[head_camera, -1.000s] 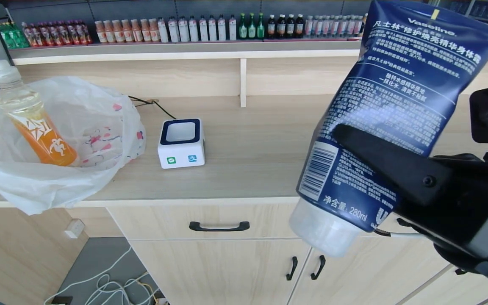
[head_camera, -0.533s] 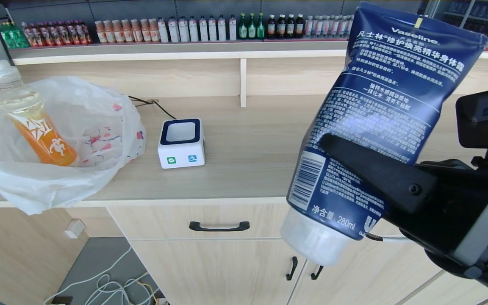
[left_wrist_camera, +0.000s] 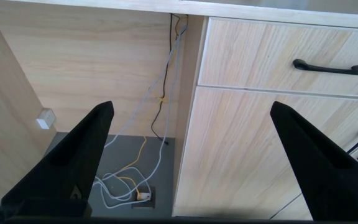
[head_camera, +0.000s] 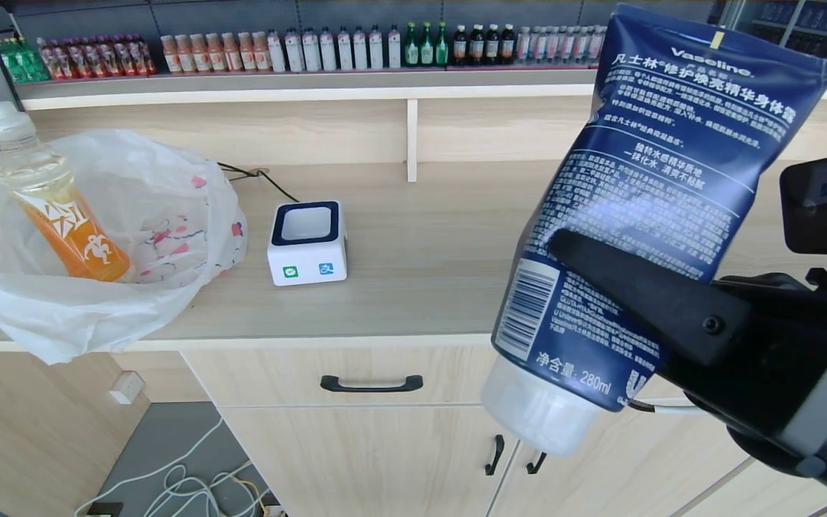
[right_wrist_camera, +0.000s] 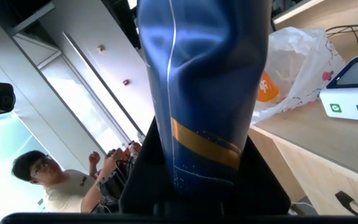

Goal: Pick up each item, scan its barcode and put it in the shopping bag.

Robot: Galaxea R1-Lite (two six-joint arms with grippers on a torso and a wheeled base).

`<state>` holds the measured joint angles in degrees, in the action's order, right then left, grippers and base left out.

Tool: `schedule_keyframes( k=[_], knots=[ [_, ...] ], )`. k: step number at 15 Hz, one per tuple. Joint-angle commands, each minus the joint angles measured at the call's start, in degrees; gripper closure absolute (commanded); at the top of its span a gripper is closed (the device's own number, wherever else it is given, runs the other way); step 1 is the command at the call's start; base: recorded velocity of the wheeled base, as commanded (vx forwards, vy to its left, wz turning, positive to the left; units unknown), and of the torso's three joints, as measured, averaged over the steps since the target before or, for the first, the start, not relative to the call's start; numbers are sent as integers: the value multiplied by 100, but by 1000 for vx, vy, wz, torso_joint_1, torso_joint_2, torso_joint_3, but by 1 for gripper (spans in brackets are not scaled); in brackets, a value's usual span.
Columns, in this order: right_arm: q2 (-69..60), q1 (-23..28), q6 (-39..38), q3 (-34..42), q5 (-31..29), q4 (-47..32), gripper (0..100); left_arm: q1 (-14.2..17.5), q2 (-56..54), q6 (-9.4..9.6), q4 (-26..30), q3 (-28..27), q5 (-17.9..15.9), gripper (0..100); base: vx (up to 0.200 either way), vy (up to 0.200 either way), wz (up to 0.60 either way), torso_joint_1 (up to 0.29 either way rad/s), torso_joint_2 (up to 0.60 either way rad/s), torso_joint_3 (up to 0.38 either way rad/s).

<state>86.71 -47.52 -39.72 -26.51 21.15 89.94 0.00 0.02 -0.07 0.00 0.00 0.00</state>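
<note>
Head: high, down onto counter; left wrist: low, facing cabinet fronts; right wrist: close along tube, shares scanner, shopping bag with head

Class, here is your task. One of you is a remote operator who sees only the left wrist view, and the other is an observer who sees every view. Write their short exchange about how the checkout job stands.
Operator: I see cabinet fronts beyond the open left gripper. Is the other arm holding anything?
Observer: Yes. The right gripper is shut on a blue tube, held cap downward.
Operator: Is anything in the shopping bag?
Observer: An orange drink bottle leans inside the shopping bag, which sits on the counter.
</note>
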Motion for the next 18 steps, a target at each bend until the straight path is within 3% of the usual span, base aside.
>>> schedule_keyframes(
  k=[1, 11, 15, 18],
  knots=[
    [-23, -3, -1, -29, 3, 6, 100, 0, -2, -1, 0, 0, 0, 0, 0, 0, 0, 0, 0, 0],
    [-49, -3, 87, -3, -14, 6, 100, 0, -2, -1, 0, 0, 0, 0, 0, 0, 0, 0, 0, 0],
    [4, 59, 1449, 234, -190, 6, 100, 0, -2, -1, 0, 0, 0, 0, 0, 0, 0, 0, 0, 0],
    [118, -56, 2548, 331, -1016, 6, 100, 0, -2, -1, 0, 0, 0, 0, 0, 0, 0, 0, 0, 0]
  ],
)
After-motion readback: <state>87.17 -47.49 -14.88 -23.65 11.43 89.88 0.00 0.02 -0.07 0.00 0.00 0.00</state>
